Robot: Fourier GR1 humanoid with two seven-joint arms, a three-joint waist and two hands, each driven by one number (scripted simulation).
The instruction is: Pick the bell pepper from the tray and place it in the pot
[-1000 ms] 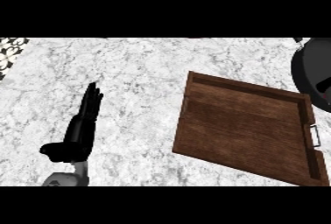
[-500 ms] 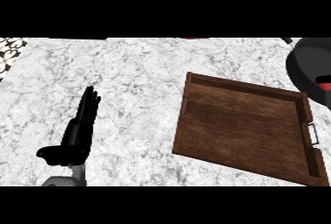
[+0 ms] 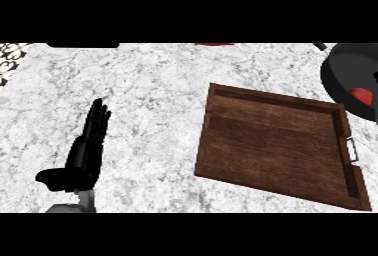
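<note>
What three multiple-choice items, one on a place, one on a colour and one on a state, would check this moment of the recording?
1. Where does the pot sit relative to the tray?
A. Beyond the tray's upper right corner, cut by the view's right edge
B. Left of the tray, beside the hand
C. On the tray's middle

2. What colour is the thing seen inside the pot?
A. Green
B. Red
C. Yellow

3. How is the left hand?
A. Curled round the pepper
B. Pressing on the tray's rim
C. Open, fingers straight, holding nothing

Answers: 1 A, the dark round pot shows at the upper right, past the tray's corner. 2 B, a red patch lies in the pot, and the tray's wooden floor shows nothing on it. 3 C, the hand is stretched out over the counter, left of the tray and apart from it.
</note>
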